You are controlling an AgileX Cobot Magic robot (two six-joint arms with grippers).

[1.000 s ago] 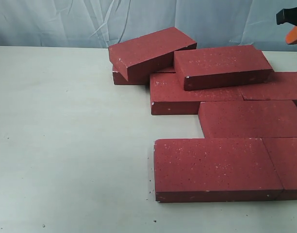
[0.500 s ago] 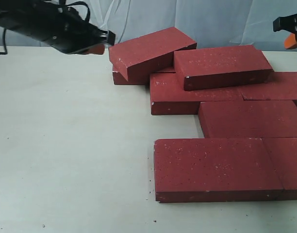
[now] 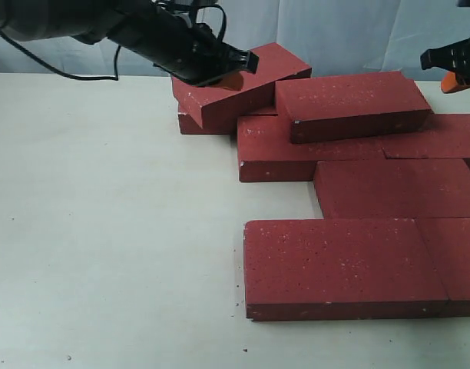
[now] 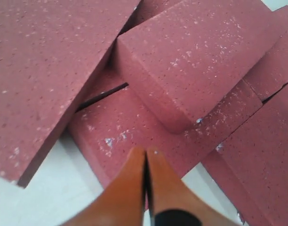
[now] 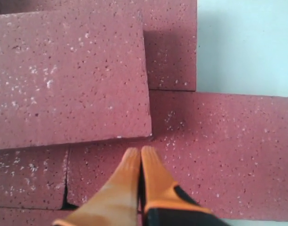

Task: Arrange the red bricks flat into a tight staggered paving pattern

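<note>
The red bricks (image 3: 335,265) sit toward the right of the worktop (image 3: 104,231) — nine in view, seven flat and two at the back riding on others, so the paving is unfinished. The left tool (image 3: 250,63), clenched and empty, hangs over the tilted brick (image 3: 277,65) — probably to nudge it. The right tool (image 3: 427,58) is clenched too, holding nothing.

The left hand (image 3: 236,71) hangs over a tilted brick (image 3: 275,65) among the red bricks (image 3: 342,265) near the surface's (image 3: 104,231) far edge, perhaps touching it; the right hand (image 3: 444,68) hovers toward the far right corner.
</note>
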